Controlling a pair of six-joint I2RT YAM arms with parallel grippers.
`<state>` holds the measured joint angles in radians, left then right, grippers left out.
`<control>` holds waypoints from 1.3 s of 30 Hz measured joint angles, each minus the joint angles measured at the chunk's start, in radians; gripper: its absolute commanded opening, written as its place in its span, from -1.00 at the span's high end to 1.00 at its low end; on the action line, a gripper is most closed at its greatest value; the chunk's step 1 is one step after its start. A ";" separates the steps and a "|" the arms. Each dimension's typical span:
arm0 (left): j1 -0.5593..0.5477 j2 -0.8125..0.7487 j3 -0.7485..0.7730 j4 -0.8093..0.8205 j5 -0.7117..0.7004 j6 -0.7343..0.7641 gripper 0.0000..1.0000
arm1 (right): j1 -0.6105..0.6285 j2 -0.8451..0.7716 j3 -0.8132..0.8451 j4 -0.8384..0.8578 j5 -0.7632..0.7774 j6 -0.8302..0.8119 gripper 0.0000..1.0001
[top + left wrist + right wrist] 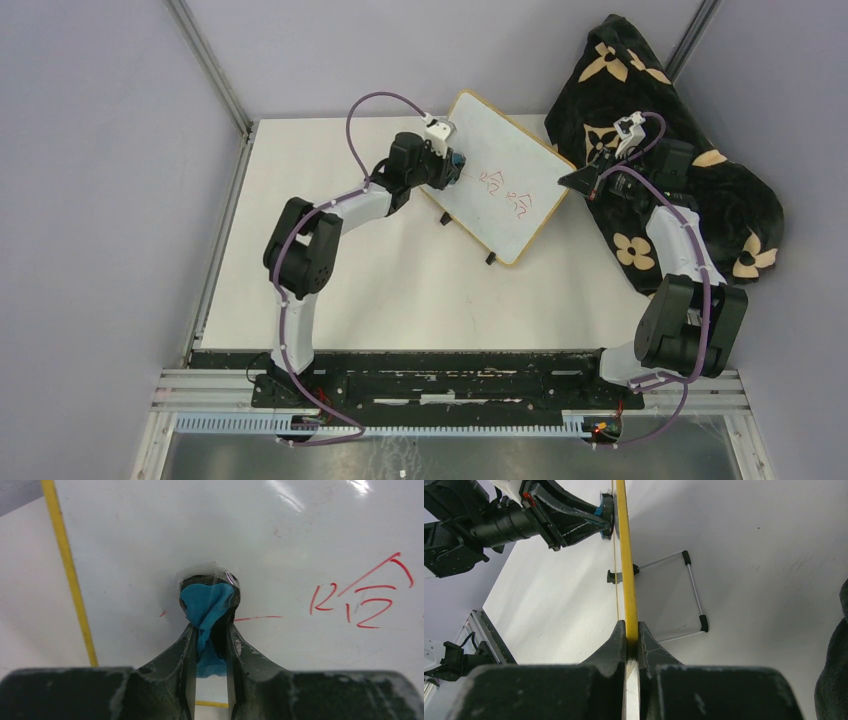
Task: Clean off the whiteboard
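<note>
I am clamping my left fingers (189, 636) on a blue eraser (206, 605) and pressing it against the face of the whiteboard (520, 160). The eraser is bunching up between the tips, squeezed tight. It is sitting on the left part of the white face, near the frame (71, 580) on that side, with a short red stroke running out from beside it. The red marks (367, 597) are showing further right, well apart from the eraser. My right fingers (620, 636) are pinching together on the thin frame at the opposite edge, one tip on each side of it. The whiteboard is sitting toward the far middle of the worktop (400, 290), turned at an angle, with two black feet (490, 259) along its near-left edge. It seems to be tipping up off the worktop, though I cannot tell how steeply. A black blanket (700, 180) with tan flowers is lying just beyond its right edge, under my right arm.
</note>
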<state>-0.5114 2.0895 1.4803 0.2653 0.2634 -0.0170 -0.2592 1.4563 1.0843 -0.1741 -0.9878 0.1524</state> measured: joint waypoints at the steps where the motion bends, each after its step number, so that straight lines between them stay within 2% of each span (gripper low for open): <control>1: -0.011 -0.007 -0.010 0.000 0.000 0.000 0.94 | 0.000 0.000 0.000 -0.001 0.000 0.000 0.99; 11: -0.038 -0.022 -0.016 -0.010 -0.002 0.000 0.94 | 0.000 0.000 0.002 -0.005 0.002 0.000 0.99; 21: 0.055 0.062 0.152 -0.106 0.034 0.000 0.94 | 0.010 0.009 0.008 -0.006 0.003 0.000 0.99; 26: 0.091 0.070 0.174 -0.108 0.019 0.000 0.94 | 0.011 0.011 0.010 -0.006 0.003 -0.002 0.99; 33: 0.081 0.075 0.159 -0.092 0.005 0.000 0.94 | 0.011 0.011 0.010 -0.006 0.002 -0.002 0.99; 39: 0.034 0.040 0.058 -0.049 -0.003 0.000 0.94 | 0.011 0.011 0.011 -0.010 0.003 0.000 0.99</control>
<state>-0.4778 2.1292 1.5379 0.2165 0.2600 -0.0174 -0.2485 1.4673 1.0958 -0.1837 -0.9852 0.1524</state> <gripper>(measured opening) 0.294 0.096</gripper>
